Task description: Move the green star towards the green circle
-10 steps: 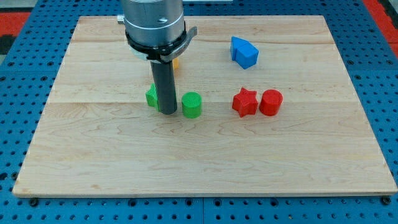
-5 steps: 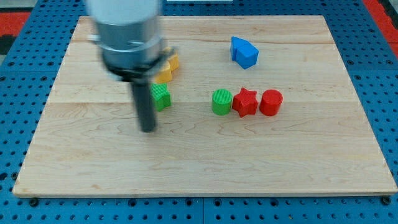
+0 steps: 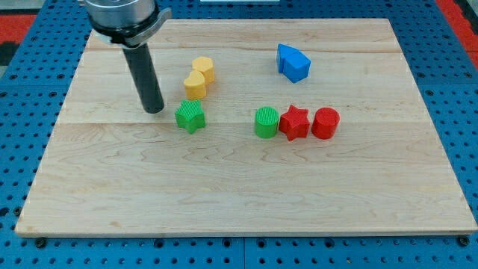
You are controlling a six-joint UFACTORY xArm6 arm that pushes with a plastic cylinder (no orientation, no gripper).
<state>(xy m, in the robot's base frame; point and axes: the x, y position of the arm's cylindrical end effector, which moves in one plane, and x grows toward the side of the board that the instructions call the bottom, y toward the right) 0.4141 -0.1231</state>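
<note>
- Camera view: the arm's tip (image 3: 154, 110) rests on the wooden tabletop (image 3: 224, 194), just to the view's left of the green star (image 3: 190, 116) and apart from it.
- The arm carries a plain rod and no jaws, so nothing is gripped.
- The green circle (image 3: 266, 122) stands well to the star's right, touching the red star (image 3: 295, 123), with the red circle (image 3: 325, 123) beyond.
- A yellow heart (image 3: 199, 77) sits above the green star; a blue block (image 3: 293, 63) lies toward the view's top right.

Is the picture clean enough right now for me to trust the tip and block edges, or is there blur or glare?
Camera view: sharp, with even lighting and no glare on the board. My tip is crisp, just to the view's left of the green star; the green circle shows clear edges. Shadows are faint.
</note>
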